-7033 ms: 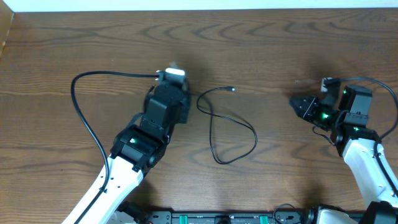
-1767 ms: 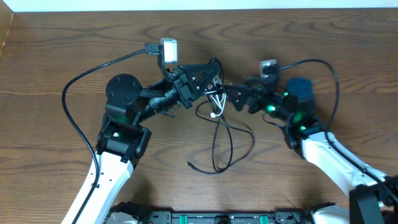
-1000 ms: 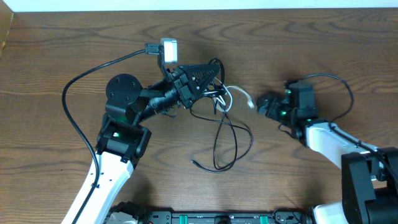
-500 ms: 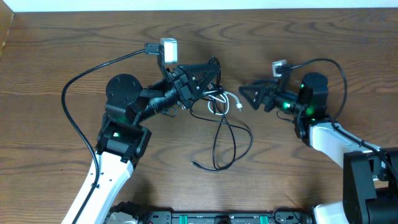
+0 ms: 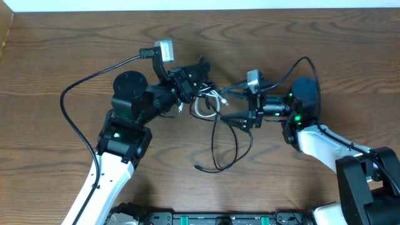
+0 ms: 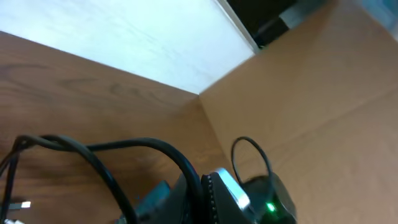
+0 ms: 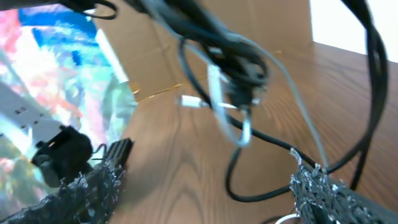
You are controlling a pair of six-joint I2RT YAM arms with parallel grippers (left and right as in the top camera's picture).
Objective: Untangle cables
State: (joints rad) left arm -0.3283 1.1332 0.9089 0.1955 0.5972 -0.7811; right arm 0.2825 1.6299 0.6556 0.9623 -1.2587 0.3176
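Right fingers [image 7: 87, 193] are standing wide apart, with the arm reaching leftward and high above the counter [image 5: 56, 44] toward the cables [image 5: 212, 100]. Left fingers [image 5: 197, 74] are sitting at the tangle's upper edge, wrist rolled sideways; their grip cannot be determined. One white cable [image 5: 201, 111] is showing. Black strands are crossing each other, count unclear, and one loop is trailing on the counter.

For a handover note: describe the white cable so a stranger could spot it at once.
Look at the middle of the wooden table, in the gap between the left gripper and the right gripper. The white cable is the small pale loop there, beside the black cable looping toward the near edge. It is the only light-coloured cord.
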